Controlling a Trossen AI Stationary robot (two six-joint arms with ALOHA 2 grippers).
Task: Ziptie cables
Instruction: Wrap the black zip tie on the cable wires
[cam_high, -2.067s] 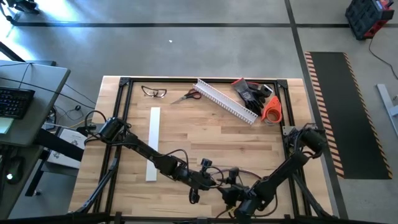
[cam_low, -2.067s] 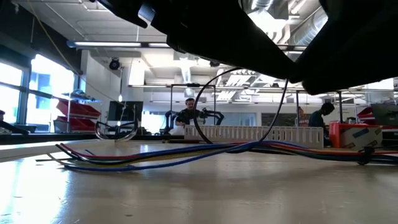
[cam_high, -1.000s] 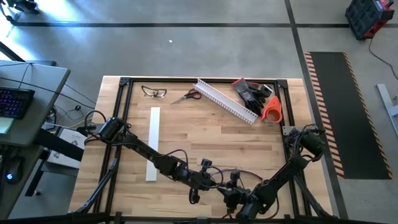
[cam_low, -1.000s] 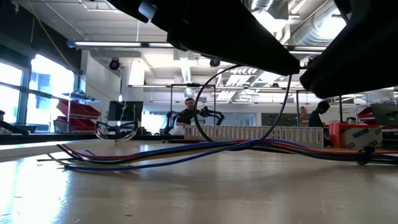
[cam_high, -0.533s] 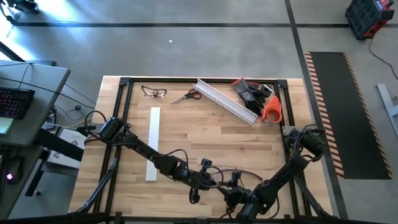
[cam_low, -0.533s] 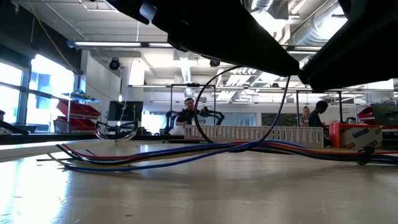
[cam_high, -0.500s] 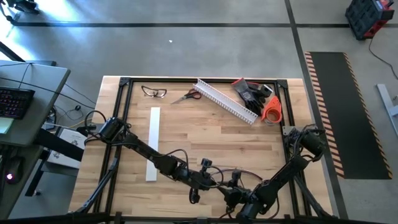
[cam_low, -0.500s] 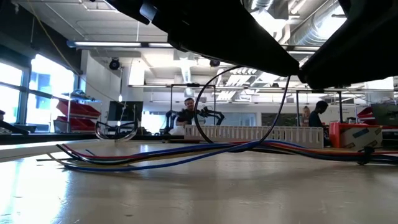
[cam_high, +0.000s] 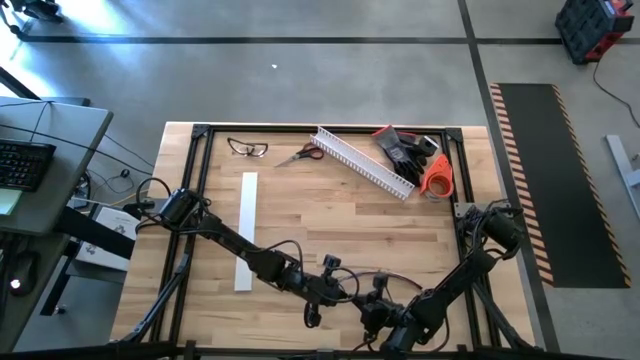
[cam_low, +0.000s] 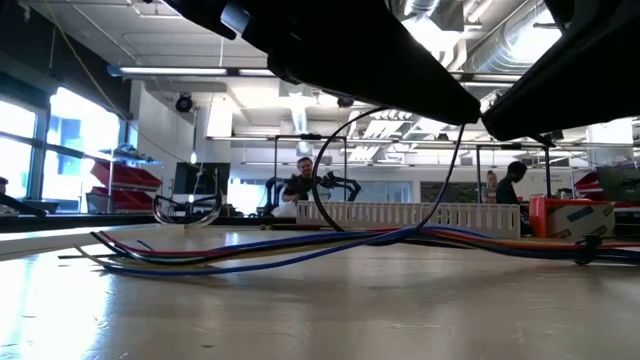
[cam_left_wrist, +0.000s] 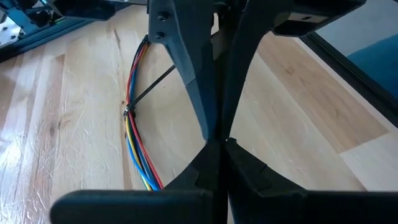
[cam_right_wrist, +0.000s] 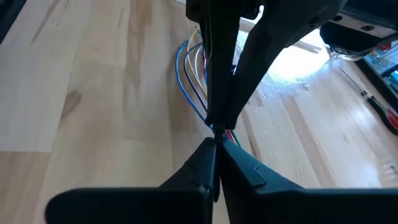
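Left gripper: the left gripper (cam_left_wrist: 217, 140) sits low over the near edge of the table, fingers pressed fully together; nothing shows between its fingertips in its own wrist view, but it appears to be clenched on a thin ziptie.

Right gripper: the right gripper (cam_right_wrist: 216, 138) is close beside the left one, at the near edge, fingers also pressed together. The cables run right at its tips in its wrist view; whether it pinches a wire or a ziptie tail there I cannot tell.

Cables: the cables (cam_left_wrist: 134, 140) lie on the table (cam_high: 330, 215) just beyond the left gripper, a limp curve of red, blue, yellow and dark wires. In the low view they trail flat across the wood (cam_low: 250, 250).

Ziptie: one ziptie (cam_left_wrist: 152, 87) already circles the bundle a little ahead of the left gripper's tips, its thin dark tail sticking out straight and slanting away from the wires.

Done so far: one tie looks fitted and cinched around the wires, judging from how they pinch together at that spot.

Left to do: probably more ties along the rest of the bundle, which fans loose past the right gripper; the tail is untrimmed.

Far from both grippers: the white slotted channel (cam_high: 362, 161), scissors (cam_high: 299, 155), safety glasses (cam_high: 247, 148) and orange tape roll (cam_high: 437, 176) at the far edge; a white strip (cam_high: 246, 230) well to the left arm's side.
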